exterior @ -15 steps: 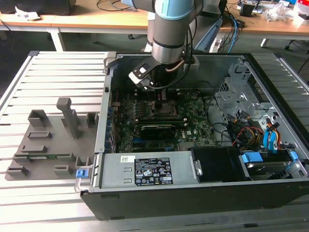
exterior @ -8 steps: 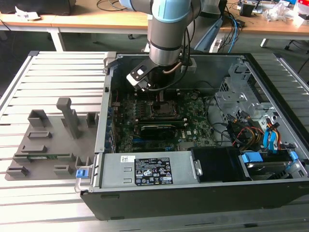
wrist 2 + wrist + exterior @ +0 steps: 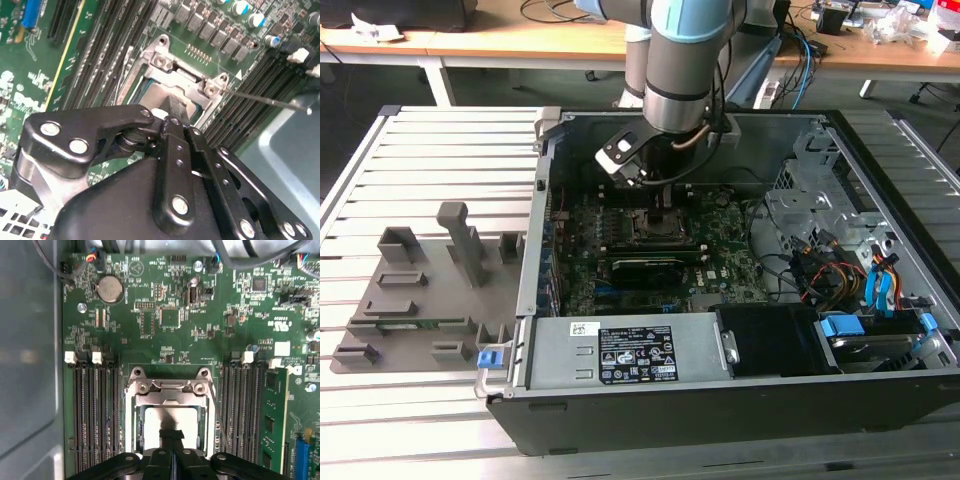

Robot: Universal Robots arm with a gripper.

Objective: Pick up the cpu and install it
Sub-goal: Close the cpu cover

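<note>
Exterior view: the gripper [image 3: 666,203] reaches into the open computer case [image 3: 740,420], with the graphics card [image 3: 655,268] close beside the fingers.
Second wrist view: the fingertips sit within the socket frame [image 3: 187,84], and the latch wire [image 3: 260,98] is off to one side.
First wrist view: the fingers are pressed together over the cpu [image 3: 152,422], which lies in the socket. Memory slots [image 3: 95,410] flank them closely.

Even bright room light, dimmer inside the case [image 3: 620,415], soft glare on the cpu [image 3: 186,421]

Grey-blue arm [image 3: 675,60], black screw-studded pincer [image 3: 171,434]
</note>
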